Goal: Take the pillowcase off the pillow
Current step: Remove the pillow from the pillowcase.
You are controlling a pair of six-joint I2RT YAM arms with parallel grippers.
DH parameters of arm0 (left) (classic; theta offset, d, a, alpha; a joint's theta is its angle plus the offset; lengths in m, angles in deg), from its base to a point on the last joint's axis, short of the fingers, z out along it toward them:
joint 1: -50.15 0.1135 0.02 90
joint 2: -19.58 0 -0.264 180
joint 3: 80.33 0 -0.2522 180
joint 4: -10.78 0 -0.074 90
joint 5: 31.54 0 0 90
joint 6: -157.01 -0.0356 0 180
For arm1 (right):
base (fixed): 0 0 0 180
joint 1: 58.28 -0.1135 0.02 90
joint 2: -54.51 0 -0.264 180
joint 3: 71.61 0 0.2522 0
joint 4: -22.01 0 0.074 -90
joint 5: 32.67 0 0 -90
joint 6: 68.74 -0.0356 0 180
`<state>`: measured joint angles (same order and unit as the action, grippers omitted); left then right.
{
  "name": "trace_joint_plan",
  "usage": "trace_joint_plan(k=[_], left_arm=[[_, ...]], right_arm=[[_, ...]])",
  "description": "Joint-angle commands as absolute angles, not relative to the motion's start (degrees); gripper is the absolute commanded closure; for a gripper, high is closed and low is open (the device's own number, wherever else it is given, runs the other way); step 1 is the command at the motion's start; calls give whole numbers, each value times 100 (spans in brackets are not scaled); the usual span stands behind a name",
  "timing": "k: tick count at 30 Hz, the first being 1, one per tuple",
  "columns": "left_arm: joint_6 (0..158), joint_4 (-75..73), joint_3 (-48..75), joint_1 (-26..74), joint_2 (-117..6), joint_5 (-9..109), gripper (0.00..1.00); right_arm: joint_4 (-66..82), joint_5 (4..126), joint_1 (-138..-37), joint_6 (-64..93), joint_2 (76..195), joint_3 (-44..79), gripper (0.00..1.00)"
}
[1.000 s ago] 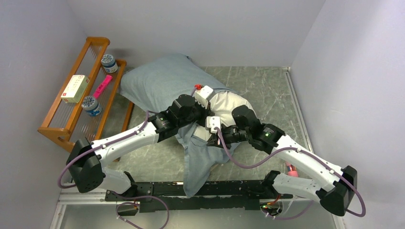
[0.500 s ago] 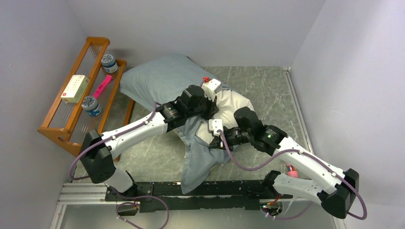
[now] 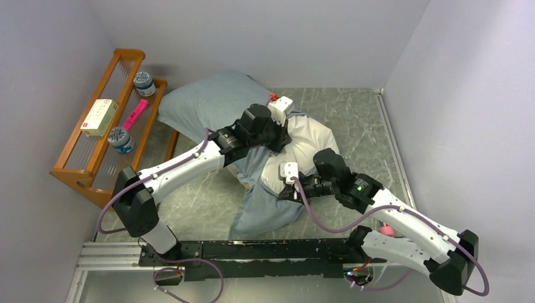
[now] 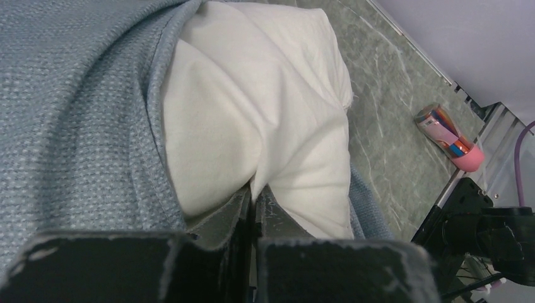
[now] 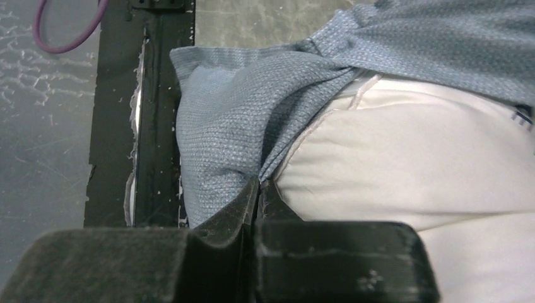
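Closest to my bases, just past the black rail (image 3: 252,252) at the table's near edge, the loose end of the pillowcase (image 3: 262,214) lies slack in a heap, its plain grey-blue face up, the weave fine and dotted. My right gripper (image 5: 258,189) is pinched tight on that cloth right at its hemmed opening, where the grey-blue gathers into folds running to my fingertips and the white of the pillow (image 3: 309,136) begins beside them. The pillow's bared end bulges out of the opening to the right, plump, smooth and creased, resting on the table between my two arms. Further in, my left gripper (image 4: 255,201) is clamped on a fold of the white pillow fabric, which puckers where my fingertips meet, with the edge of the pillowcase running along just to the left of them. Beyond that the rest of the pillow is inside the cover, a rounded grey-blue mound reaching to the far left corner. The table (image 3: 353,120) is a grey-green marbled surface. A pink-capped tube (image 4: 449,134) lies on it near the right edge, well apart from the pillow. Along the left side stands a wooden rack (image 3: 74,175) holding two small jars (image 3: 144,83), a pale box (image 3: 99,117) and a pink item (image 3: 135,113). Plain pale walls (image 3: 252,38) close in the left, the back and the right.
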<state>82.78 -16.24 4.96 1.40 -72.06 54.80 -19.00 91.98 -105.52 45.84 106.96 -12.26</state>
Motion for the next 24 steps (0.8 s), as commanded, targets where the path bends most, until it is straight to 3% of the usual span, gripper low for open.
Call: trace_joint_plan(k=[1, 5, 9, 24], left_arm=[[8112, -152, 768, 506, -6594, 5895, 84], [8122, -355, 1357, 498, -5959, 5582, 59], [8127, -826, 1798, 462, -5378, 5210, 42], [8633, -2592, 2211, -1100, -4494, 6075, 24]], right_arm=[[-1389, 9395, -10786, 4106, 10270, -1534, 100], [-734, 9266, -10785, 4052, 10167, -1837, 100], [-307, 9366, -10783, 4035, 10240, -2009, 100], [203, 9347, -10783, 3941, 10175, -2248, 100]])
